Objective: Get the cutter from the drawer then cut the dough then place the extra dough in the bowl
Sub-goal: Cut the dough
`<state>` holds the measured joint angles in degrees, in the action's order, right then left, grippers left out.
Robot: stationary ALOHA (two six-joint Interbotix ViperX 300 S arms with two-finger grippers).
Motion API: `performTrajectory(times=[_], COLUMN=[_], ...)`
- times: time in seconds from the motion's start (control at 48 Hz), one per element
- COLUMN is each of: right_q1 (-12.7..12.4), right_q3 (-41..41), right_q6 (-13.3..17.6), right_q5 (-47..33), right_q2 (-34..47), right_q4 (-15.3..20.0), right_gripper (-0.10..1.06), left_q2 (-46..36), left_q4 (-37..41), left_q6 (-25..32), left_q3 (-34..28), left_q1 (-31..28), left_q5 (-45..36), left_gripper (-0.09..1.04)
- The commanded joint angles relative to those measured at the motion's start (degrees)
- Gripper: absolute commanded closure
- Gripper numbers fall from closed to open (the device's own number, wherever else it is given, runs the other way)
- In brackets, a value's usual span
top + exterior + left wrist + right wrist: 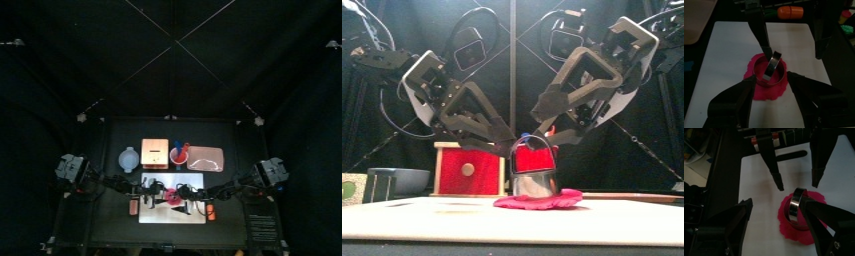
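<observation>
The round metal cutter (pixel 535 172) stands on the flat red dough (pixel 539 201), wire handle up, on the white cutting board (pixel 158 209). In the wrist views the cutter (pixel 773 69) (pixel 798 207) rests inside the dough's (pixel 764 86) (pixel 804 230) outline. My left gripper (pixel 500 142) (pixel 772 78) hangs open just left of the cutter, its jaws wide apart. Coming down from the other side, my right gripper (pixel 556 133) (pixel 779 203) is open too. Neither grips the cutter; one right fingertip (pixel 769 50) is close by its handle.
Behind the board stand the wooden box (pixel 155 151) with its red drawer front (pixel 465 168), the blue-grey bowl (pixel 128 158) (pixel 402 180), the red cup (pixel 179 152) and the pink tray (pixel 206 158). An orange toy (pixel 789 11) lies beyond the board's end.
</observation>
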<state>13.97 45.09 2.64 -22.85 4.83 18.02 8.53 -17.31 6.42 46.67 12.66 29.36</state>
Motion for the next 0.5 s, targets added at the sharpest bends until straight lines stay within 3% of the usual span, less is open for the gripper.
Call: performTrajectory(times=[0.021,0.25,0.5], right_q1=[-2.6,-6.7,-7.5], right_q3=[-1.3,-2.7,-6.8], right_q6=[0.4,0.5,1.0], right_q5=[1.6,10.7,22.8], right_q2=[-2.9,-3.5,-5.2], right_q4=[-2.1,-4.1,-3.6], right_gripper=[-0.04,-0.04,-0.04], left_q2=[-1.2,-1.3,-1.1], left_q4=[1.0,1.9,2.8], left_q6=[0.1,0.3,1.0], left_q3=[-0.9,-0.4,1.3], left_q1=[-0.3,-0.6,-1.5], left_q5=[0.4,0.5,0.1], left_gripper=[0.07,0.08,0.08])
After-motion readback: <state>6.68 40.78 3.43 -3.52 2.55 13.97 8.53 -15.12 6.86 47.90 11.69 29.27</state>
